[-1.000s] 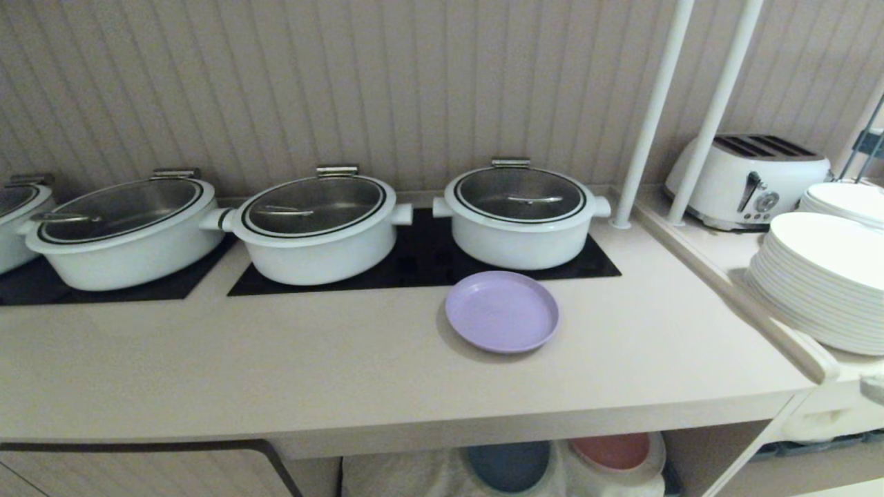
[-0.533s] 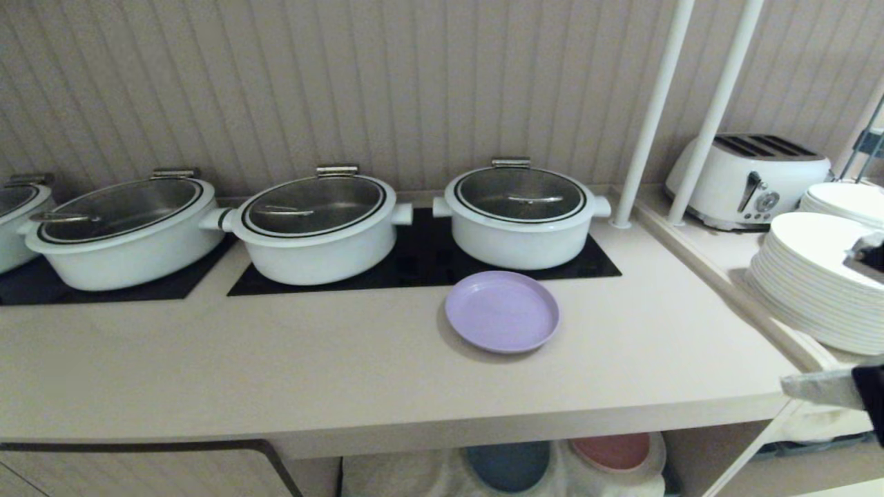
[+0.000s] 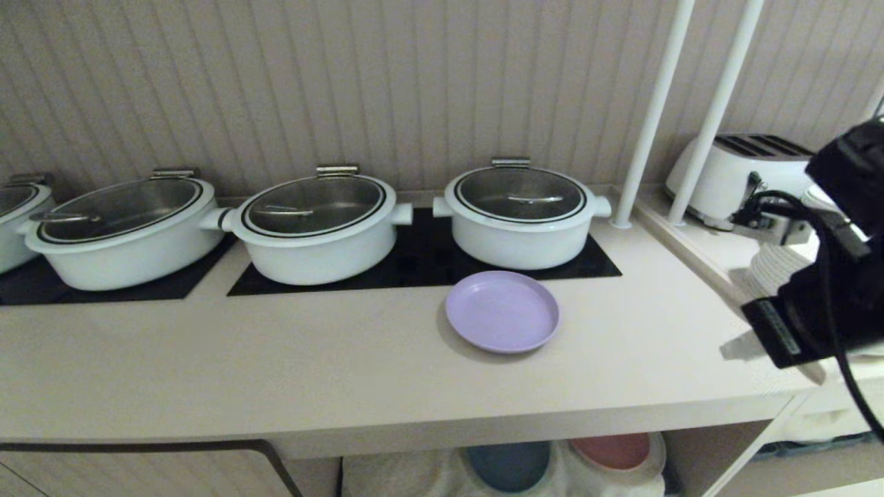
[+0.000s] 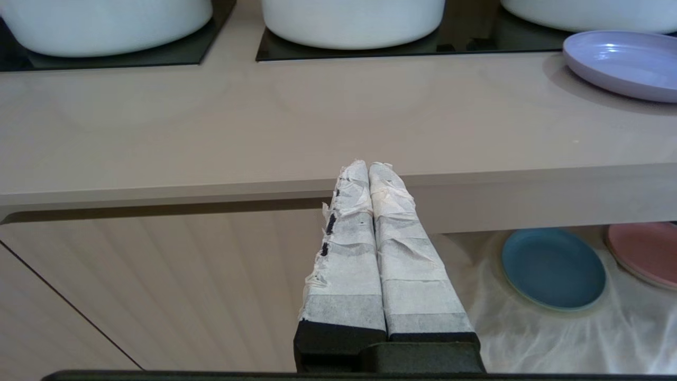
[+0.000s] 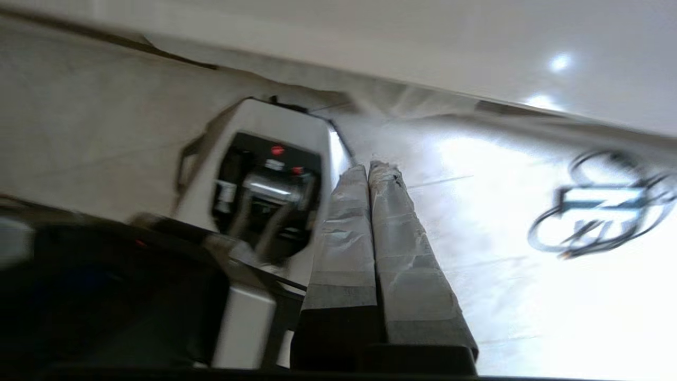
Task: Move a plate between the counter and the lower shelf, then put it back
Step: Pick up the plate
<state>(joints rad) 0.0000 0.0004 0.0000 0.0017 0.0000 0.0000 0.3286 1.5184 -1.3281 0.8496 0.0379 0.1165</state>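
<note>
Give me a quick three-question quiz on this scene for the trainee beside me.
1. True or false: the lavender plate lies on the counter, in front of the right-hand white pot.
2. Which plates lie on the cloth of the lower shelf? A) a blue one and a pink one B) two lavender ones C) none
3. Fill in: the left pincer, below the counter's front edge, is ____.

Key
1. True.
2. A.
3. Shut, holding nothing. The right pincer is shut and empty too; its arm shows at the right of the head view, apart from the plate.
</note>
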